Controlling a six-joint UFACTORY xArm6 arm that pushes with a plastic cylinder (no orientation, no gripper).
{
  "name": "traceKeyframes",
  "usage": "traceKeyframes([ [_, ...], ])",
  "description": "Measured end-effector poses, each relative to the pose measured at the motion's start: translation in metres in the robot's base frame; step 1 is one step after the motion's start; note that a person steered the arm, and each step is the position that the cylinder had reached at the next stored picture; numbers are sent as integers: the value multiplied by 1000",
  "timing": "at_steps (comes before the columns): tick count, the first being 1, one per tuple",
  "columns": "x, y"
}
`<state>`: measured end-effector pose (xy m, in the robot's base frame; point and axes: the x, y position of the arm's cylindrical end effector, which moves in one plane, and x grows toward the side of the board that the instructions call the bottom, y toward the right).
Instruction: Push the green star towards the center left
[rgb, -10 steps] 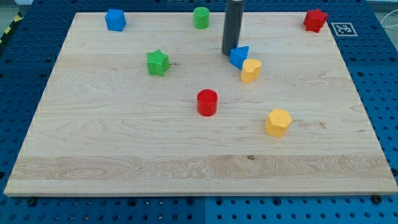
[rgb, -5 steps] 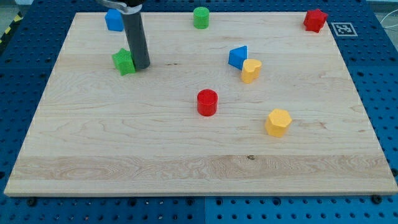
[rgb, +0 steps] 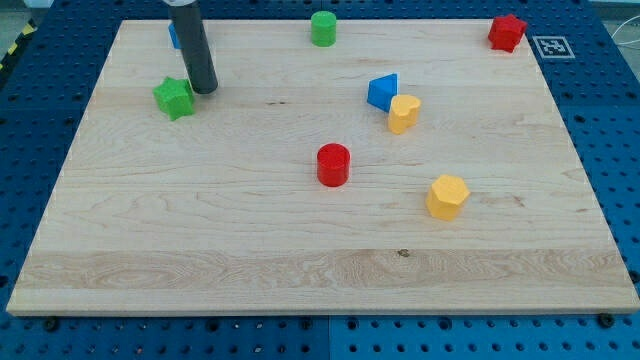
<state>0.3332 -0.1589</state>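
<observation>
The pale wooden board (rgb: 300, 240) fills most of the frame. The dark rod has no claw to open or shut; my tip (rgb: 204, 90) rests in the upper left, touching the upper right side of the small green star-shaped block (rgb: 175, 98) near the board's left edge.

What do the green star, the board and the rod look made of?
Green star: probably plastic or painted wood, uniform matte colour. Board: light wood, with visible grain lines and a small knot. Rod ending in my tip, just right of the star: dark, smooth, slightly glossy, metal or plastic, unclear which.
</observation>
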Motion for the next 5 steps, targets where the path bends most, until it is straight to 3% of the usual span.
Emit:
traceKeyframes([
  [2,9,-40],
  [5,24,-47],
])
